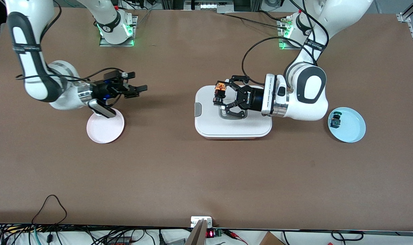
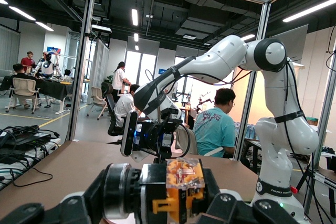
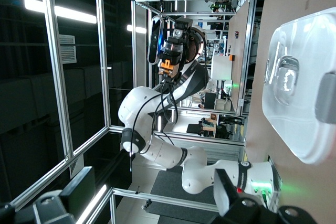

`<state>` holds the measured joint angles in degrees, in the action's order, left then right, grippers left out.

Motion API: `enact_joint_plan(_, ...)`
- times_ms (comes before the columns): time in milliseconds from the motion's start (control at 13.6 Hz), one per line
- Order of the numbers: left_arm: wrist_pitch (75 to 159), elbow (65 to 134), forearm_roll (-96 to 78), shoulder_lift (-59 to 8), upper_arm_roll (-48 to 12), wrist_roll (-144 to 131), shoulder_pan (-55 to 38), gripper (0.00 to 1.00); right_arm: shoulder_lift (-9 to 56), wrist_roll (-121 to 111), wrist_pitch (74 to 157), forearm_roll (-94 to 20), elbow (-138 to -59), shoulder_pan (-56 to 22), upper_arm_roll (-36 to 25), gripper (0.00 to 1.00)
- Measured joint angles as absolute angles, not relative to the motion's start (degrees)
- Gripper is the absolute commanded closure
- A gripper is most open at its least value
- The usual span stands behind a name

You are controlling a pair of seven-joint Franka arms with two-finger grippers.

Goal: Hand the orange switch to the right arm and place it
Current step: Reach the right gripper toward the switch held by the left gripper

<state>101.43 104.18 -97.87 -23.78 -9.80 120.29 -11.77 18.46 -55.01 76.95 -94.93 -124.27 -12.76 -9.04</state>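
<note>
The orange switch [image 1: 220, 90] is a stubby black part with orange pieces. My left gripper [image 1: 219, 95] is shut on it and holds it in the air over the white lidded container [image 1: 233, 127]. In the left wrist view the switch [image 2: 181, 188] sits between the black fingers [image 2: 118, 192]. My right gripper [image 1: 137, 83] is open and empty, up over the bare table beside the pink plate [image 1: 105, 129], pointing toward the left gripper. In the right wrist view the orange switch [image 3: 167, 60] shows farther off, between my open fingers [image 3: 79, 192].
A light blue plate [image 1: 354, 131] lies toward the left arm's end of the table and holds a small black switch with green-blue parts [image 1: 335, 120]. The white container also shows in the right wrist view [image 3: 307, 114]. Cables run along the table's front edge.
</note>
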Motion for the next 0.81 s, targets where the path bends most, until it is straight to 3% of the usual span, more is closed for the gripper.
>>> enact_joint_plan(514,101.6,105.2,-97.9,-23.8,-9.8,121.7,-11.9,1.0,18.2,-52.1,96.6,-114.9,-123.5,-30.8,-8.9,0.0)
enact_joint_plan(808,101.6,105.2,-99.5,-23.8,-9.8,121.8,-12.2,1.0,17.3,-44.8,107.0,-120.4,-120.1,-37.7,-8.9,0.0)
